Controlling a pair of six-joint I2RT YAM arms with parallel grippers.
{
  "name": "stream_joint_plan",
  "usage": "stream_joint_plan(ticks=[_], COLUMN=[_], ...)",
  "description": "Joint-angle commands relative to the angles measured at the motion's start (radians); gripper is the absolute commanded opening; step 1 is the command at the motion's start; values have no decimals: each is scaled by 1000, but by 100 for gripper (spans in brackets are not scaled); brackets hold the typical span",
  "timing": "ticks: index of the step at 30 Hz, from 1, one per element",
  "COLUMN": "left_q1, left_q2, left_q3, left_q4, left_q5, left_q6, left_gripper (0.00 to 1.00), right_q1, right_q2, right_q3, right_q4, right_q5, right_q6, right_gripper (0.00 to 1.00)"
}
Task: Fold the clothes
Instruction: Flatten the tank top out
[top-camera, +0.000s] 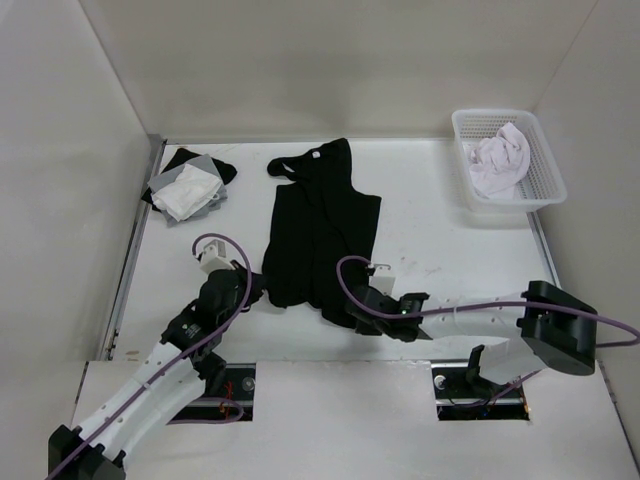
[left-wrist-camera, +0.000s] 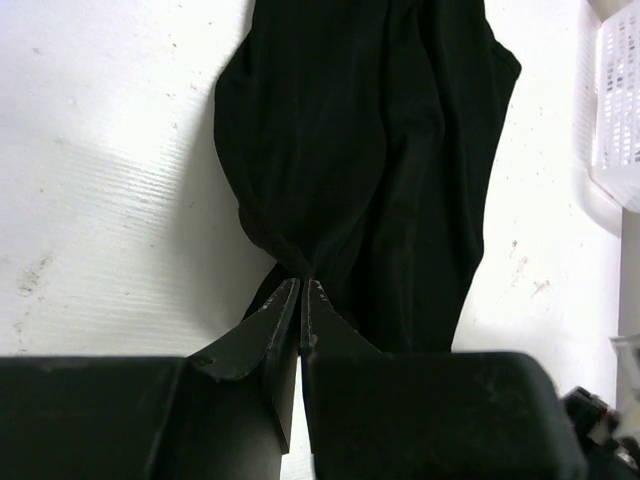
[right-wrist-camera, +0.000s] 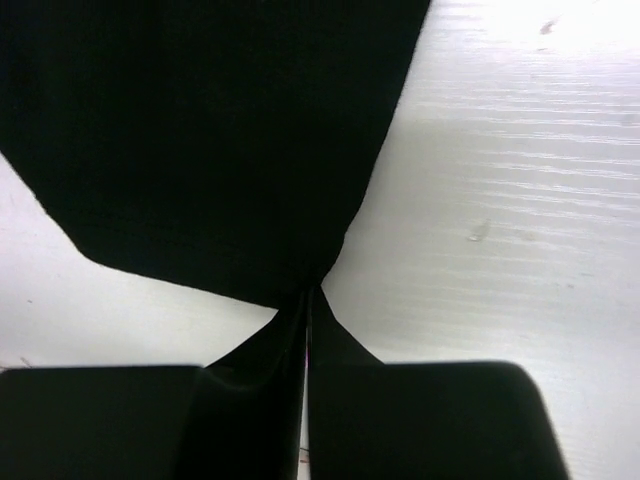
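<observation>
The clothes, one black shirt-like garment, lie stretched lengthwise on the white table, neck hole at the far end. My left gripper is shut on the near left corner of the hem; in the left wrist view the fabric bunches into the closed gripper tips. My right gripper is shut on the near right corner; in the right wrist view the black cloth pinches to a point at the closed tips.
A white basket at the far right holds a pale pinkish-white garment. A stack of white, grey and black cloths lies at the far left. Walls enclose the table on three sides.
</observation>
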Motion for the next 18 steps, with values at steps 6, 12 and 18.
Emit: stream_joint_plan(ticks=[6, 12, 18], left_q1=[87, 161, 188], left_q2=[-80, -92, -26], left_q3=[258, 621, 960], left_q4=[11, -6, 46], left_q5=[12, 6, -6], left_q6=[115, 160, 148], left_gripper=[1, 1, 1], right_q1=[43, 118, 277], right_q2=[-500, -674, -591], right_q3=[109, 546, 972], right_q4=[-228, -404, -283], right_q5=[313, 545, 750], right_q6=[-119, -441, -835], right_gripper=[0, 0, 0])
